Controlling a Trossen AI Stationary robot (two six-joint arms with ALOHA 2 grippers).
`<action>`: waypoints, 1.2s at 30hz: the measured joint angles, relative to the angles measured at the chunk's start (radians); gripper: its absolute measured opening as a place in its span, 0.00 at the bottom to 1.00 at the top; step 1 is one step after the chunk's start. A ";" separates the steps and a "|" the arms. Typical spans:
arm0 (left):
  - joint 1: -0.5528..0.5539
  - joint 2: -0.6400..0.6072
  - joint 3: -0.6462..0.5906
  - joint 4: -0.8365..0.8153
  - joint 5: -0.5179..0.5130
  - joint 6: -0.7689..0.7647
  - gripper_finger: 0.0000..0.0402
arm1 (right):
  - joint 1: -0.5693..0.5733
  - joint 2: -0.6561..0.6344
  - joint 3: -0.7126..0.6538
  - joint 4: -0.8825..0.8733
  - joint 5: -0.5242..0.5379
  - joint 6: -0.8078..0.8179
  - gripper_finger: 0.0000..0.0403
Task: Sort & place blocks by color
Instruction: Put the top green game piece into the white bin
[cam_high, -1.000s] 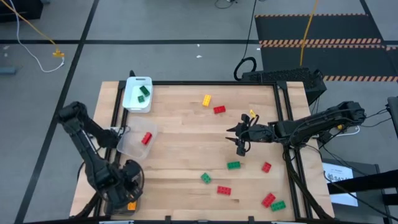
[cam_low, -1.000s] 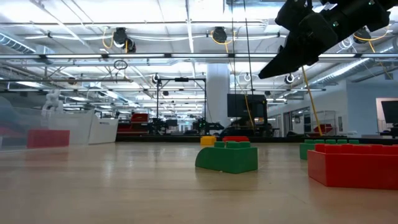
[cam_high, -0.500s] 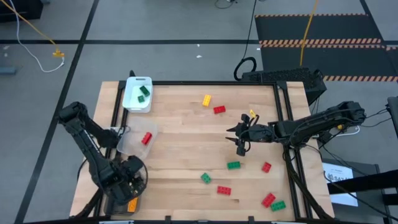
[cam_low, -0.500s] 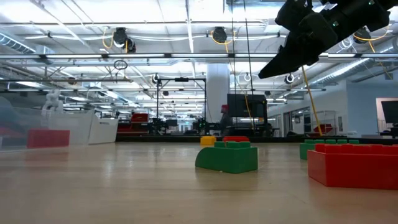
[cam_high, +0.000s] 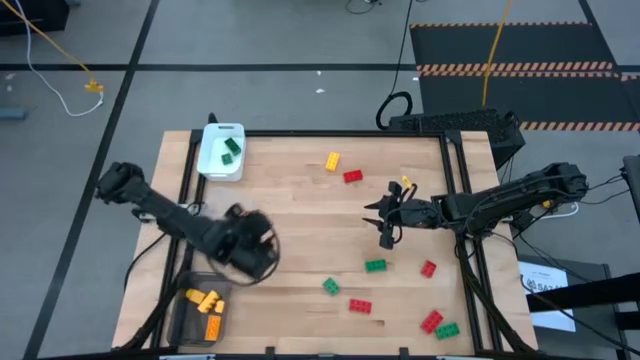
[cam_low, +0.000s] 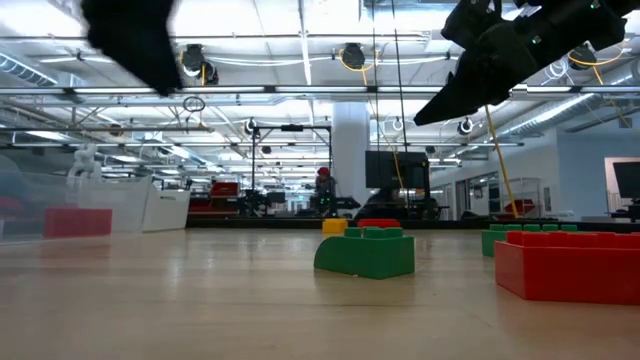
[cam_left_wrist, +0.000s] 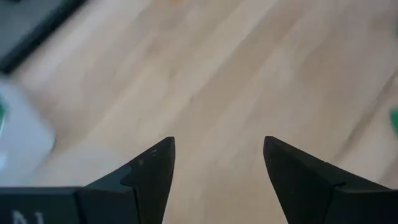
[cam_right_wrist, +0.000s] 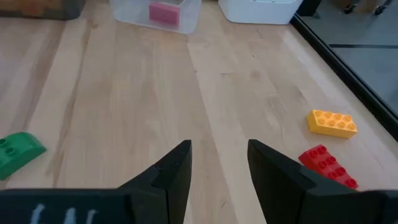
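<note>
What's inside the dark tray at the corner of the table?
The dark tray holds orange-yellow blocks, at least two, lying close together. No red or green ones show in it. The tray's lowest part is inside the picture, so anything lying there can be seen.

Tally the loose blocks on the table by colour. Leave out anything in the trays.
Red blocks: 4
Green blocks: 3
Yellow blocks: 1
Total: 8
</note>
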 joint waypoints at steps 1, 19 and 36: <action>0.039 0.000 0.000 0.067 0.004 0.080 0.61 | 0.000 0.000 0.000 0.000 0.000 -0.001 0.37; 0.347 0.010 0.000 0.792 0.372 0.882 0.61 | 0.079 0.001 -0.032 -0.054 -0.265 0.078 0.37; 0.409 0.220 -0.001 0.908 0.499 0.946 0.61 | 0.307 0.156 0.006 -0.120 -0.189 0.086 0.39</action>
